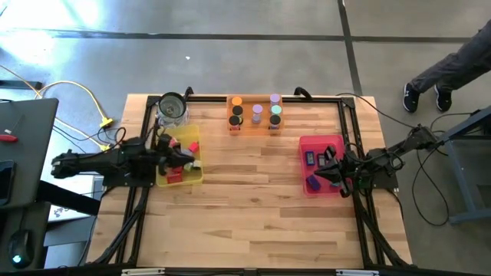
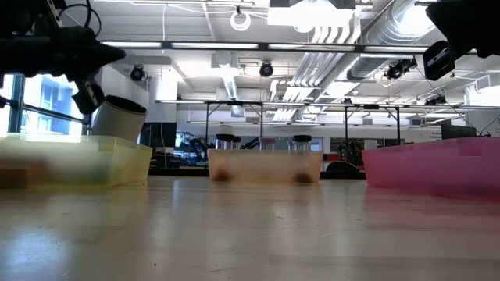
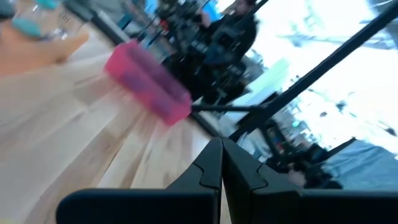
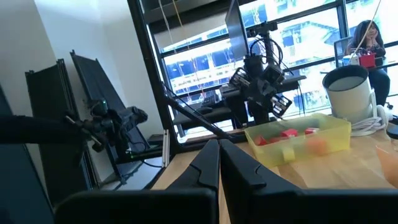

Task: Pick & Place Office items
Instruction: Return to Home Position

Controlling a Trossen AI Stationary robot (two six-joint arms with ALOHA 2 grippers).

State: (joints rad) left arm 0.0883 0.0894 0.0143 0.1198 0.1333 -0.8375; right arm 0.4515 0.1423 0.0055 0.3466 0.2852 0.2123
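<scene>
Three trays stand on the wooden table. The yellow tray [image 1: 182, 175] at the left holds red blocks [image 1: 192, 146]. The orange tray [image 1: 255, 126] at the far middle holds short cylinders [image 1: 256, 113]. The pink tray [image 1: 307, 144] at the right holds dark-blue and lavender blocks [image 1: 311, 182]. My left gripper [image 3: 222, 144] hovers over the yellow tray [image 4: 298, 140], shut and empty, pointing toward the pink tray [image 3: 146, 81]. My right gripper [image 4: 219, 144] hovers over the pink tray, shut and empty, pointing toward the left arm [image 4: 258, 81].
A whitish cylinder with a dark rim stands at the far end of the yellow tray. A black frame [image 1: 345, 130] runs around the table. A person's legs [image 1: 437, 77] show on the floor at the far right. A yellow cable [image 1: 84, 100] lies left of the table.
</scene>
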